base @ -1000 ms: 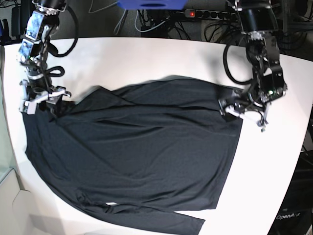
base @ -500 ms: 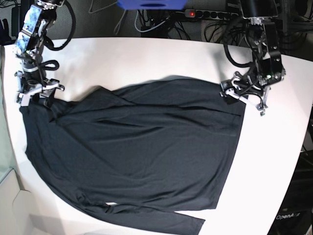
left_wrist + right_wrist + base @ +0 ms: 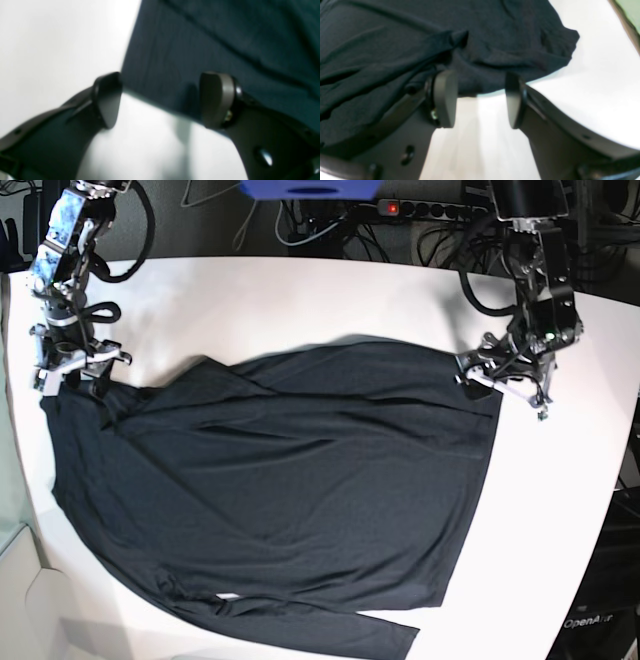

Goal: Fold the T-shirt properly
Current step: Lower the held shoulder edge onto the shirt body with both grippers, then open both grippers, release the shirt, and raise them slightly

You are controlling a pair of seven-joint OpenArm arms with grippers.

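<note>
Right gripper (image 3: 72, 375): at the far-left of my base view, over the shirt's far-left corner. On its wrist camera I see the jaws parted, with bare table in the gap. It grips nothing.
T-shirt (image 3: 280, 490): dark and plain, spread flat across the middle of the white table (image 3: 300, 295). One strip of fabric trails out to the right along the near edge. I see soft creases across the far part.
Left gripper (image 3: 505, 385): at the far-right, at the shirt's far-right corner. My wrist view shows the jaws spread wide, one pad (image 3: 216, 98) over the cloth, the other pad (image 3: 107, 98) over bare table. It holds nothing.
</note>
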